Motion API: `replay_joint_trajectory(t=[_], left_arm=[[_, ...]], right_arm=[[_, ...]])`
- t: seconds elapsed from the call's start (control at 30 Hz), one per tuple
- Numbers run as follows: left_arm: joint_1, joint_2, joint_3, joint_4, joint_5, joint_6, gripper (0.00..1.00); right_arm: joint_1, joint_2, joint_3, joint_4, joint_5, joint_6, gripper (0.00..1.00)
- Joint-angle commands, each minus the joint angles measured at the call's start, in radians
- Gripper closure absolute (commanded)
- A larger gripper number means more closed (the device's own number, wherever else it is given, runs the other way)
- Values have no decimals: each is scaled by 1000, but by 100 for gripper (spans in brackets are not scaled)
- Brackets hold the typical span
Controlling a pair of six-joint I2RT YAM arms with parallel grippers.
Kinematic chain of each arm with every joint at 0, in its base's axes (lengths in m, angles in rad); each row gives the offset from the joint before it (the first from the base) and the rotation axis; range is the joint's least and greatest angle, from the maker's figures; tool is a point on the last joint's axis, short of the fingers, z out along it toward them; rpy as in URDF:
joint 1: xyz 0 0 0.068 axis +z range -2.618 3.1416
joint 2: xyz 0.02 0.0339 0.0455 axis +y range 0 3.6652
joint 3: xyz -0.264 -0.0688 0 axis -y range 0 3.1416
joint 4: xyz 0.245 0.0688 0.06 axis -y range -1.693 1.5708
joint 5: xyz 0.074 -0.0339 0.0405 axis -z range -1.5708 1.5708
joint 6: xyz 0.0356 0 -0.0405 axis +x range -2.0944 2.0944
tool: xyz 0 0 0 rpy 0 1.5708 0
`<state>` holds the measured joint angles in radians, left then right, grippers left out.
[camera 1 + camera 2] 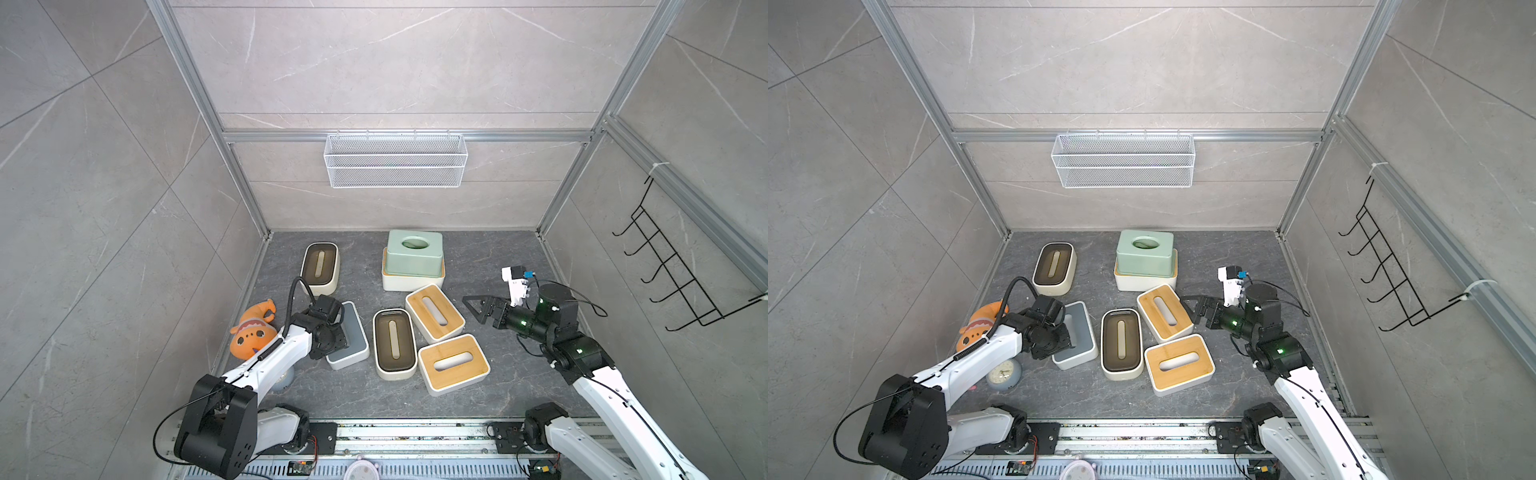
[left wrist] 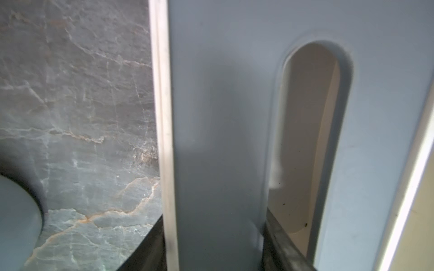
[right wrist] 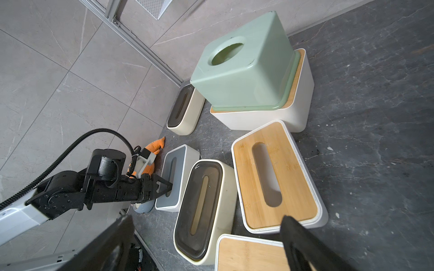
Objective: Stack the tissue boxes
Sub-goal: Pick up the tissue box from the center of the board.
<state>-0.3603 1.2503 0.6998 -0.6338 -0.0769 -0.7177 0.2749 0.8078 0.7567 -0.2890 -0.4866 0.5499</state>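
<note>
My left gripper point(image 2: 213, 234) is shut on the tissue box with the grey-blue lid point(image 1: 354, 332), one finger in its slot and one outside the white rim point(image 2: 162, 117). In the right wrist view, the left gripper point(image 3: 168, 185) reaches it from the side. A sage green box point(image 1: 413, 253) sits on a white bamboo-lidded box point(image 1: 411, 284) at the back. Two more bamboo-lidded boxes point(image 1: 434, 311) point(image 1: 453, 363) and a cream dark-lidded box point(image 1: 394, 343) lie mid-floor. Another cream box point(image 1: 320, 268) stands back left. My right gripper point(image 1: 473, 309) hangs open and empty beside them.
An orange plush toy point(image 1: 253, 328) lies by the left wall, with a small round clock point(image 1: 1004, 374) under my left arm. A white wire basket point(image 1: 395, 160) hangs on the back wall and a black hook rack point(image 1: 681, 282) on the right wall.
</note>
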Motion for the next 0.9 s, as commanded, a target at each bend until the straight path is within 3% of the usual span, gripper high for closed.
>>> replay_joint_trajectory(t=[0.0, 0.17, 0.5, 0.87], left_arm=[[-5, -24, -4, -13, -9, 18, 56], [-6, -58, 15, -3, 7, 25, 64], [-8, -150, 172, -93, 23, 120, 68], [-38, -36, 419, -46, 227, 450, 70]], right_arm=[[5, 38, 35, -22, -10, -5, 0], [10, 71, 48, -22, -11, -7, 0], [14, 167, 109, -14, -84, 1, 0], [13, 250, 204, 28, -126, 20, 0]])
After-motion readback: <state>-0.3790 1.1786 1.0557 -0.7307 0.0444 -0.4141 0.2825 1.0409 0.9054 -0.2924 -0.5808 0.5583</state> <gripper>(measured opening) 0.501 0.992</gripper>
